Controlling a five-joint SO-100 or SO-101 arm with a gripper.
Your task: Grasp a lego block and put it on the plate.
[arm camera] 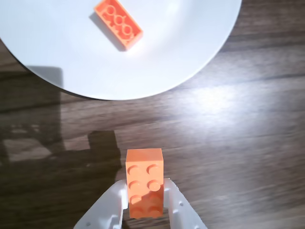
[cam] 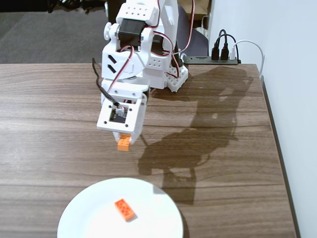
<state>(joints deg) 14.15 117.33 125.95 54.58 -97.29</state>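
My white gripper point(arm camera: 145, 198) is shut on the light yellowish-orange lego block point(arm camera: 144, 181), which sticks out beyond the fingertips with its studs toward the wrist camera. In the fixed view the gripper point(cam: 124, 140) holds the block point(cam: 124, 143) above the wood table, a little behind the white plate point(cam: 94, 208). The plate also fills the top of the wrist view point(arm camera: 190, 43). A deeper red-orange brick point(cam: 125, 209) lies near the plate's middle and shows in the wrist view point(arm camera: 118, 24).
The dark wood table point(cam: 223, 148) ends at its right edge by a white wall. The arm's base point(cam: 168, 74) stands at the table's back, with a black power strip and plugs point(cam: 218, 55) beside it.
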